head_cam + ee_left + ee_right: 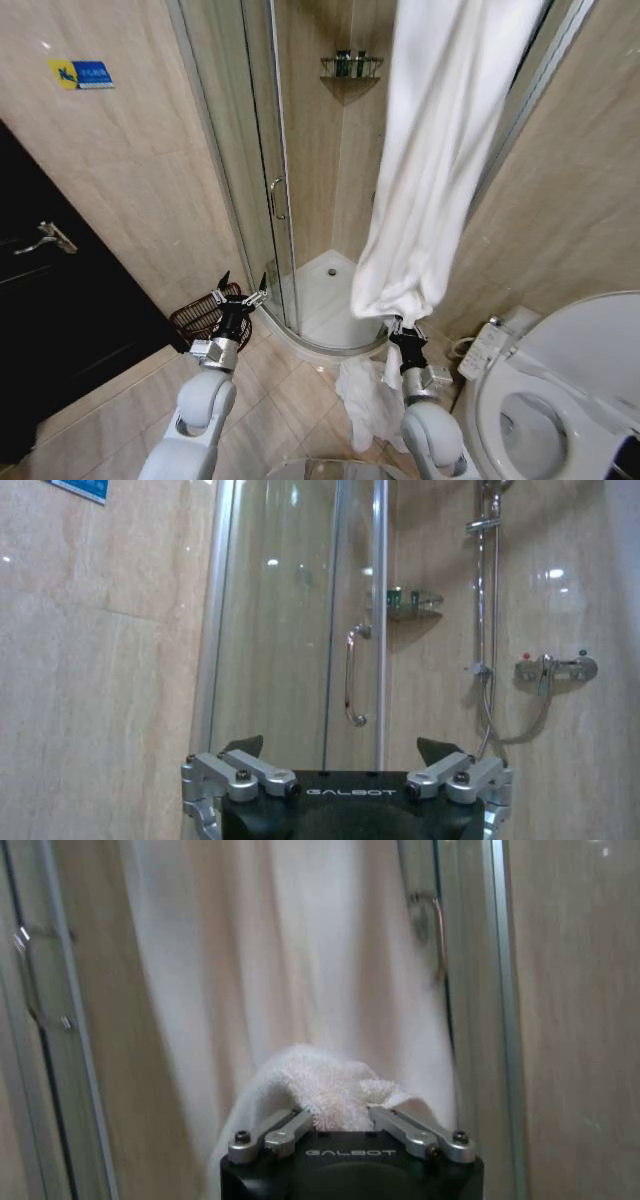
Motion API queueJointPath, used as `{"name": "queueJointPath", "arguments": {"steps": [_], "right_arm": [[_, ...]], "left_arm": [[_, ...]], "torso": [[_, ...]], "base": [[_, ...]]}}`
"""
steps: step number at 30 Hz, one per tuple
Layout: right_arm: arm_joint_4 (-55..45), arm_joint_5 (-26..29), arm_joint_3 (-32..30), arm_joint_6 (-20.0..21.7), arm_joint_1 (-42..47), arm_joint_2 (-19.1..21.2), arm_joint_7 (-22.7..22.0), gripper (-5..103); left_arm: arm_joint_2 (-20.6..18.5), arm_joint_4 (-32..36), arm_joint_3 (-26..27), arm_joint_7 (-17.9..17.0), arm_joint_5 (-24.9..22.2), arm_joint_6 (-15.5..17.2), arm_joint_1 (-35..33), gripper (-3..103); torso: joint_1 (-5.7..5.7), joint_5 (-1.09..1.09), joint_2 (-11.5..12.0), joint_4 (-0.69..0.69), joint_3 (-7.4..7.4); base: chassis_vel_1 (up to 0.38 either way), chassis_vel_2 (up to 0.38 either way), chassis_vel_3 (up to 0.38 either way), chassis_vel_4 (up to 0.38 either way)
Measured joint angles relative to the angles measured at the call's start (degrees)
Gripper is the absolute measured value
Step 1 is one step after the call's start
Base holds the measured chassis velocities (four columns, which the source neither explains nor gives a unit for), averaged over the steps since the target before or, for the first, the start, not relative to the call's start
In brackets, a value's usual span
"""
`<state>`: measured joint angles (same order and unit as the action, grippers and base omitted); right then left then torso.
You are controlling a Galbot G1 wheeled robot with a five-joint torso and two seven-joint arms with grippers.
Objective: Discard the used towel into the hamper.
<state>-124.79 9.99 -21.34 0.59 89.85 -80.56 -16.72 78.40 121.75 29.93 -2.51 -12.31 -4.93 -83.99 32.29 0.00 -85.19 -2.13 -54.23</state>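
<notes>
A white towel [440, 150] hangs long before the glass shower stall [300, 200], its lower end bunched and pinched in the right gripper [403, 327], whose fingers close on a fold of terry cloth [330, 1091]. Left of the stall door, the hamper [205, 318] sits on the tiled floor against the wall. The left gripper [240, 290] is raised in front of the hamper, fingers spread apart and holding nothing.

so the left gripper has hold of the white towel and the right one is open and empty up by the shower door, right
No, the arms are swapped. The right gripper is shut on the white towel, as the right wrist view shows. The left gripper is the one open and empty by the shower door, in front of the hamper in the head view.
</notes>
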Motion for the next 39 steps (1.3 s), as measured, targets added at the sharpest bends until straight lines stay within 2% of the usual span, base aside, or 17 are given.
{"name": "queueJointPath", "arguments": {"steps": [13,24,27,29,32,39], "right_arm": [[-11.6,-0.72,-0.63,1.94,2.56,2.19,0.1,8],[-12.79,-2.51,0.12,2.64,3.47,1.11,0.22,8],[-12.82,-2.81,0.07,2.86,3.86,0.88,0.24,8],[-12.9,-2.89,0.1,3.01,4.33,0.84,0.33,8],[-12.92,-2.97,0.07,3.01,4.37,0.82,0.37,8],[-12.43,-3.81,0.12,2.71,4.12,0.47,0.45,8]], "left_arm": [[-0.05,-0.49,-0.08,0.43,1.0,0.67,0.07,100],[0.15,-0.92,0.41,0.13,2.2,-0.64,-0.87,100],[0.23,-1.65,0.48,-1.15,2.64,-1.86,-0.78,100],[0.32,-2.4,0.79,-1.31,3.64,-3.57,-0.51,100],[0.34,-2.57,0.75,-1.31,3.78,-4.47,-0.51,100],[0.32,-2.47,0.59,-1.14,3.73,-4.33,-0.84,100]], "torso": [[0.0,-0.01,0.0,0.01,0.01],[0.0,0.0,0.0,0.0,0.01],[0.0,0.0,0.0,-0.01,0.01],[0.0,0.0,0.0,-0.02,0.0],[0.0,0.0,0.0,0.0,0.0],[0.0,0.01,0.0,0.01,0.0]], "base": [[0.009,0.008,0.005,0.008],[0.076,0.078,0.069,0.076],[0.096,0.108,0.13,0.106],[0.076,0.092,0.079,0.086],[0.037,0.058,0.036,0.021],[0.083,0.041,-0.046,-0.084]]}}
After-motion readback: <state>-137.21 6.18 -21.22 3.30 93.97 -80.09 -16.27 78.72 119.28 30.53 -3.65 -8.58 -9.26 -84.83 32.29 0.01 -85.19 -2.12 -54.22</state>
